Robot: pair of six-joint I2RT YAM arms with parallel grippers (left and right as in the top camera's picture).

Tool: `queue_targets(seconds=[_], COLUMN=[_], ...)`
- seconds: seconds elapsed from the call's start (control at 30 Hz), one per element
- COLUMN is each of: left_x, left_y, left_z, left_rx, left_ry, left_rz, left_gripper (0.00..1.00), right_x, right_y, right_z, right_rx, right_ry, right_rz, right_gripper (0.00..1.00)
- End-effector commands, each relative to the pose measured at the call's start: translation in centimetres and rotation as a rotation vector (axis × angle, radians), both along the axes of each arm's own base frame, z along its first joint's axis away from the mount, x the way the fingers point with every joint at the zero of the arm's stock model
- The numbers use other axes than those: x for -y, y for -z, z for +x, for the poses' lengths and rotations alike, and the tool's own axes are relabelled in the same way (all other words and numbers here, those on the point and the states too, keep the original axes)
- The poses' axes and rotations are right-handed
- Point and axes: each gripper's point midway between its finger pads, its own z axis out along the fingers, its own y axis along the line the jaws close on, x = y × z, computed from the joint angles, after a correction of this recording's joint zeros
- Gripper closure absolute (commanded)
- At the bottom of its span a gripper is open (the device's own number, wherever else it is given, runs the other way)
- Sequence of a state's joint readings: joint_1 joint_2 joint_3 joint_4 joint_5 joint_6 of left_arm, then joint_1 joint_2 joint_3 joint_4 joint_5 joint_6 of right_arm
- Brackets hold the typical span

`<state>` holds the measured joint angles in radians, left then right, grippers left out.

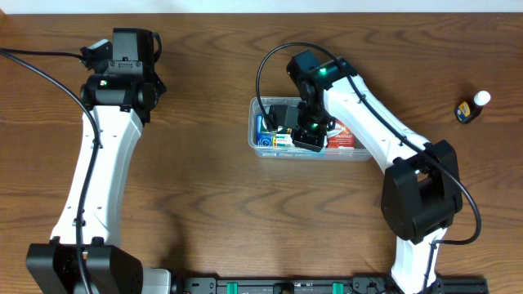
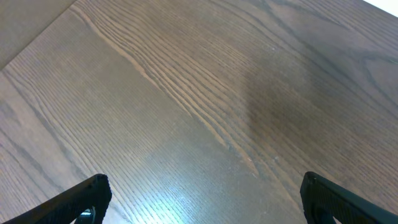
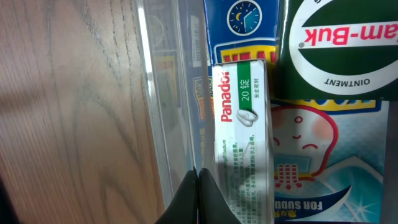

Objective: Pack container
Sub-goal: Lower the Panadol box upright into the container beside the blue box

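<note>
The clear plastic container (image 1: pixel 357 153) sits at the table's middle. It holds a white and green Panadol box (image 3: pixel 242 124), a blue carton (image 3: pixel 239 22), a green Zam-Buk ointment box (image 3: pixel 342 43) and a blue and white pack (image 3: pixel 323 162). My right gripper (image 1: pixel 308 137) hangs over the container's left part. In the right wrist view its fingers (image 3: pixel 198 177) are pressed together and hold nothing, just over the clear wall (image 3: pixel 165 93) beside the Panadol box. My left gripper (image 2: pixel 202 199) is open and empty over bare wood at the far left (image 1: pixel 131 49).
A small dark bottle with a white cap (image 1: pixel 472 107) lies on the table at the far right. The right arm's base stands at the front right, the left arm's base at the front left.
</note>
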<state>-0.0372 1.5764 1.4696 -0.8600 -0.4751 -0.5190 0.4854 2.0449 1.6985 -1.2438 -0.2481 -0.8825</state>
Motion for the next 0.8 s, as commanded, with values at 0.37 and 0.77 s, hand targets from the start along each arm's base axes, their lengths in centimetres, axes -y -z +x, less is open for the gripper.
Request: queue_targets(seconds=[0.37, 0.77], left_x=[-0.36, -0.36], left_y=[-0.54, -0.54], left_z=[-0.08, -0.08], left_rx=[0.005, 0.005], left_ry=[-0.004, -0.004], left_rz=[0.018, 0.018], left_gripper=[0.02, 0.02], right_x=[0.91, 1.09], right_y=[0.83, 1.16], right_z=[0.12, 0.17], right_rx=[-0.033, -0.032], right_ry=[0.010, 0.011], right_rz=[0.009, 0.002], right_gripper=[0.99, 0.99])
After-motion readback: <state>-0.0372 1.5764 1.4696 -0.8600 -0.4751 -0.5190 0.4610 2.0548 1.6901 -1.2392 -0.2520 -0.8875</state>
